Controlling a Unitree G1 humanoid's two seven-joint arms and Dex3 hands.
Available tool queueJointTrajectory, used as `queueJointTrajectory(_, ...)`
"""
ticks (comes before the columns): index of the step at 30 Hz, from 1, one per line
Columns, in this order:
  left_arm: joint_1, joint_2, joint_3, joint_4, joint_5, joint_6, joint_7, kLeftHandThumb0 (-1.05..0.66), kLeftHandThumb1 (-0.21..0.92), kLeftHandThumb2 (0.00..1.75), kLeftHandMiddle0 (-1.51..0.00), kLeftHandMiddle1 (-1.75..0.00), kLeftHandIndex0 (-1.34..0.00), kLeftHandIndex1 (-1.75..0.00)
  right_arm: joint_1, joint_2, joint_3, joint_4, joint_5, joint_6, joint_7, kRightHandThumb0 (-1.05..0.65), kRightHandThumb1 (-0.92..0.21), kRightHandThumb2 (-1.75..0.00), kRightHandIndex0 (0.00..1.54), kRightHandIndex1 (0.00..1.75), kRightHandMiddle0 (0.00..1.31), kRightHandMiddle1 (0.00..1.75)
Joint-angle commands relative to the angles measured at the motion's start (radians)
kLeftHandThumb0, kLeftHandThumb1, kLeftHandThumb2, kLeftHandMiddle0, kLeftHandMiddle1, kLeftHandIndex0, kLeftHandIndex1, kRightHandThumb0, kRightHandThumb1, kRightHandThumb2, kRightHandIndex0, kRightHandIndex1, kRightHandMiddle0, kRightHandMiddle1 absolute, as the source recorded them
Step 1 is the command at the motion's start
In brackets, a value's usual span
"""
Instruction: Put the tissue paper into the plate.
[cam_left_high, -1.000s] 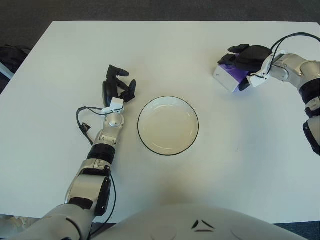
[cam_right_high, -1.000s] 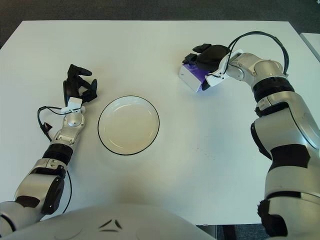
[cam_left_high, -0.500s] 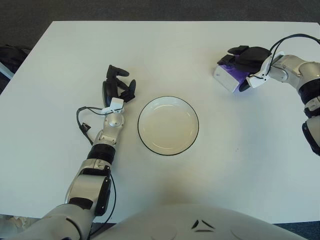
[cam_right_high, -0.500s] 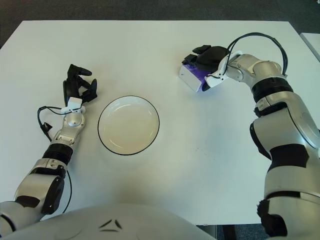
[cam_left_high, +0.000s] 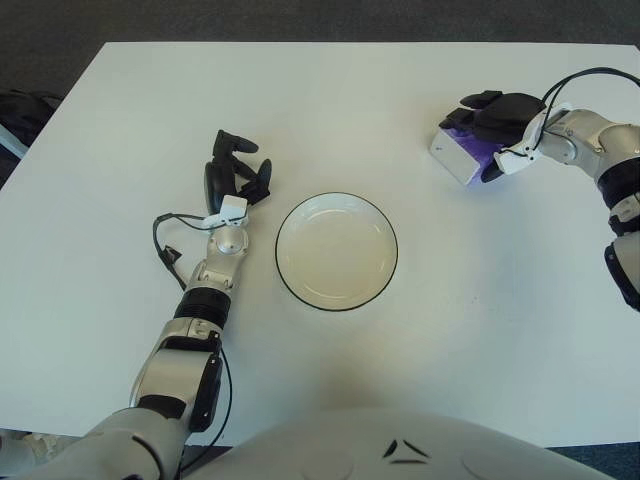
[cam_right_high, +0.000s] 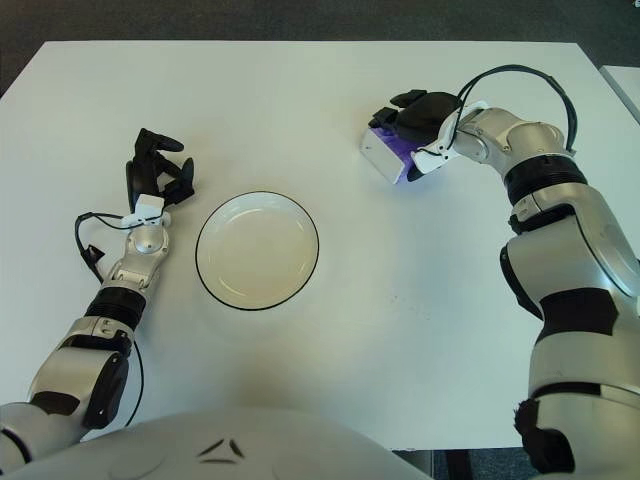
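A white and purple tissue pack (cam_left_high: 458, 153) lies on the white table at the far right. My right hand (cam_left_high: 497, 117) is on top of it, black fingers curled over its far and near sides, shut on it. It also shows in the right eye view (cam_right_high: 386, 155). A white plate (cam_left_high: 337, 250) with a dark rim sits empty at the table's middle. My left hand (cam_left_high: 233, 172) rests idle on the table just left of the plate, fingers loosely spread and holding nothing.
The white table (cam_left_high: 330, 100) has a dark floor behind its far edge. A black cable (cam_left_high: 165, 245) loops beside my left forearm. A dark object (cam_left_high: 18, 110) lies off the table's left edge.
My right hand has shifted slightly right with the tissue pack. The left hand and the plate have not moved.
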Motion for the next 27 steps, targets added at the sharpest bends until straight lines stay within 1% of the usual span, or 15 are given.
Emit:
queueJointTrajectory(1, 0.172, -0.047, -0.012, 0.120, -0.003, 0.013, -0.005, -0.39, 0.65, 0.85, -0.92, -1.75, -0.40, -1.70, 0.027, -0.025, -0.004, 0.004, 0.002, 0.013, 0.017, -0.66, -0.58, -0.54, 0.15, 0.00, 0.00, 0.52)
queueJointTrajectory(8, 0.173, -0.042, -0.010, 0.122, -0.004, 0.006, -0.005, -0.39, 0.65, 0.85, -0.93, -1.75, -0.40, -1.70, 0.031, -0.029, 0.001, 0.006, -0.004, 0.017, 0.018, -0.66, -0.57, -0.56, 0.15, 0.00, 0.00, 0.49)
queueJointTrajectory(16, 0.171, -0.037, -0.012, 0.126, 0.010, 0.017, 0.011, -0.39, 0.65, 0.85, -0.92, -1.75, -0.41, -1.69, 0.036, -0.031, 0.006, 0.008, -0.009, 0.014, 0.007, -0.67, -0.57, -0.57, 0.16, 0.01, 0.00, 0.50)
queueJointTrajectory(27, 0.172, -0.035, -0.016, 0.126, 0.016, 0.019, 0.017, -0.39, 0.65, 0.85, -0.90, -1.75, -0.40, -1.69, 0.044, -0.021, 0.010, 0.018, -0.012, 0.019, -0.009, -0.64, -0.57, -0.58, 0.17, 0.01, 0.00, 0.54)
